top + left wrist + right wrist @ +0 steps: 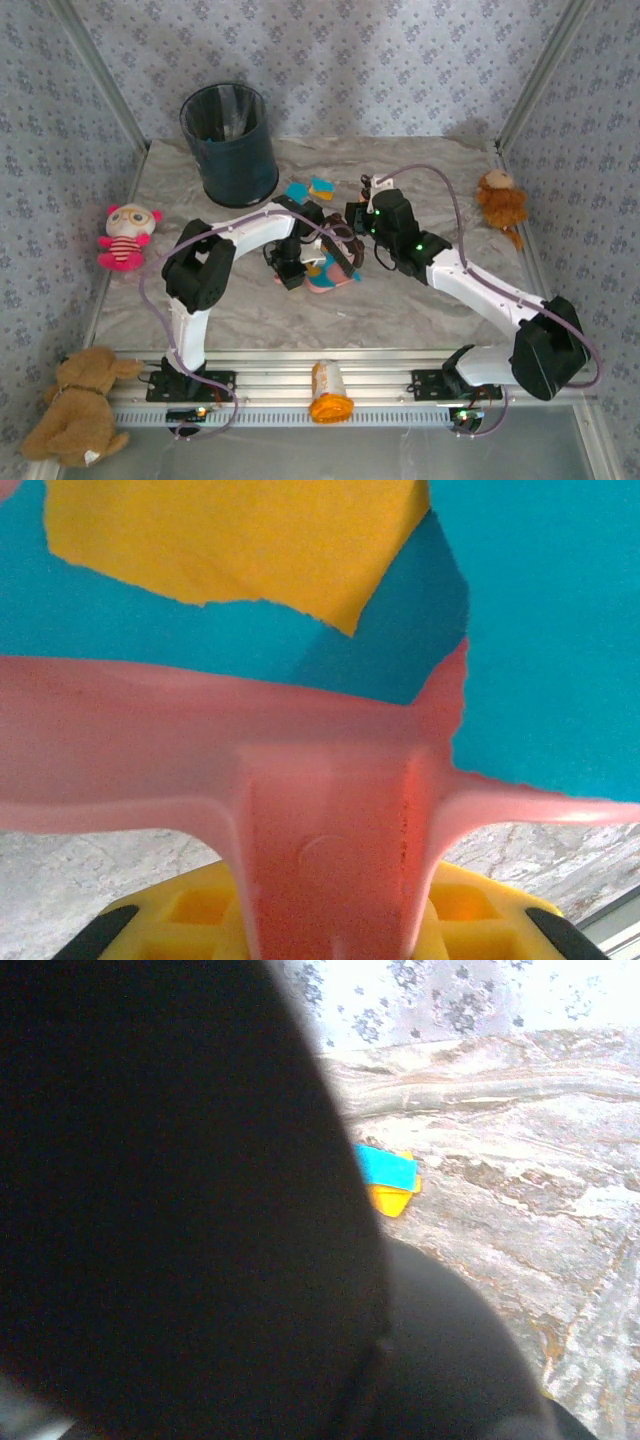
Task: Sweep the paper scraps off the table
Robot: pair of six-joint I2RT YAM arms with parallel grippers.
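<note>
Table (300, 330) rail up front carried both bases; for a clean sweep I figured the pink dustpan (150, 750) lip needed to sit flat, strokes pulled straight in. Left arm was folded at the elbow, left gripper (330, 925) clamped on the pan's handle; right arm was raised, right gripper (358, 218) shut on something dark I couldn't identify. Some paper scraps (220, 540) lay in the pan, more loose farther back.
</note>
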